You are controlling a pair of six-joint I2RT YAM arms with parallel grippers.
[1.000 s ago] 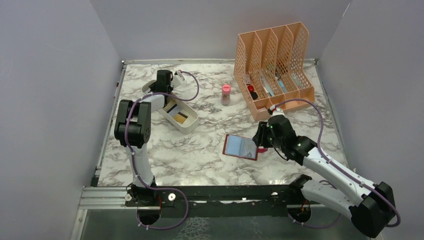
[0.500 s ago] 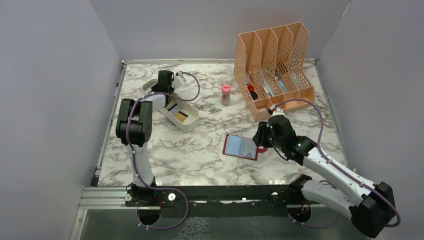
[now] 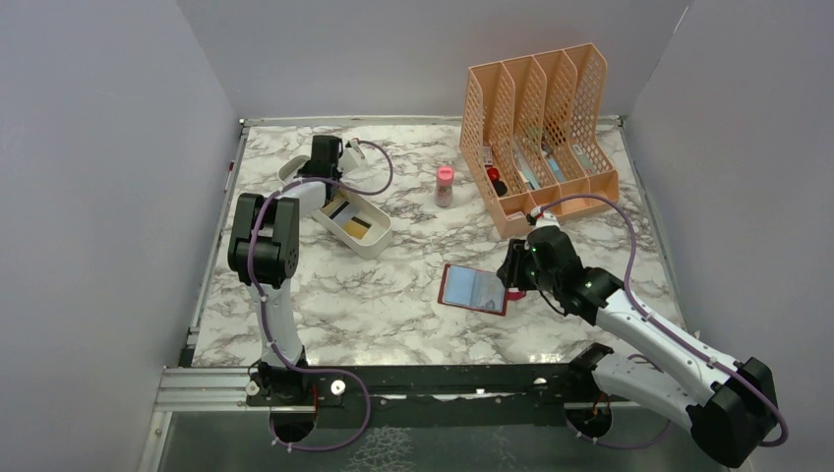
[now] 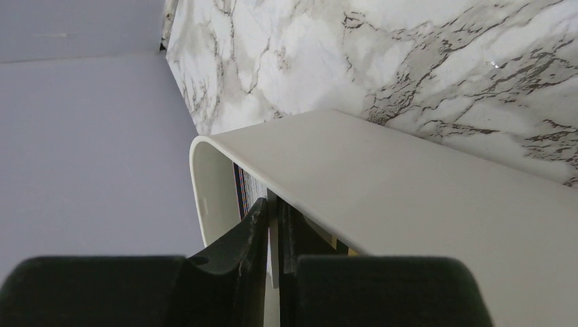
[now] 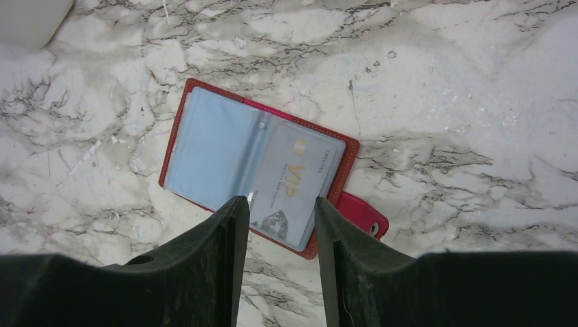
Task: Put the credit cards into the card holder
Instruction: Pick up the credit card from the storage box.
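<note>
- The card holder [image 3: 474, 289] is lying open and flat on the marble table [image 3: 393, 305], near the front and right of centre, with its red edge showing around the clear sleeves.
- In the right wrist view the card holder [image 5: 225, 146] is showing one pale card marked VIP [image 5: 294, 185] sitting in its right-hand sleeve, while the left-hand sleeve is looking blank; a red snap tab [image 5: 361, 214] is sticking out at the right side.
- The right gripper [image 3: 514, 272] is hovering just beside the holder's right end, and its fingers [image 5: 228, 238] are standing clearly apart, holding nothing, with the VIP sleeve showing between them.
- The other credit cards [image 3: 354, 226] are lying in a white tray [image 3: 372, 248] at the far left of the table, well apart from the holder; one is looking dark and one yellowish.
- The left gripper [image 3: 322, 167] is reaching into the far end of that tray, and its fingers [image 4: 253, 228] are sitting almost together with only a thin slit between them; I cannot tell whether a card is being pinched there.
- A small pink-capped bottle [image 3: 445, 185] is standing upright between the tray and a peach file organiser [image 3: 541, 128] at the far right.
</note>
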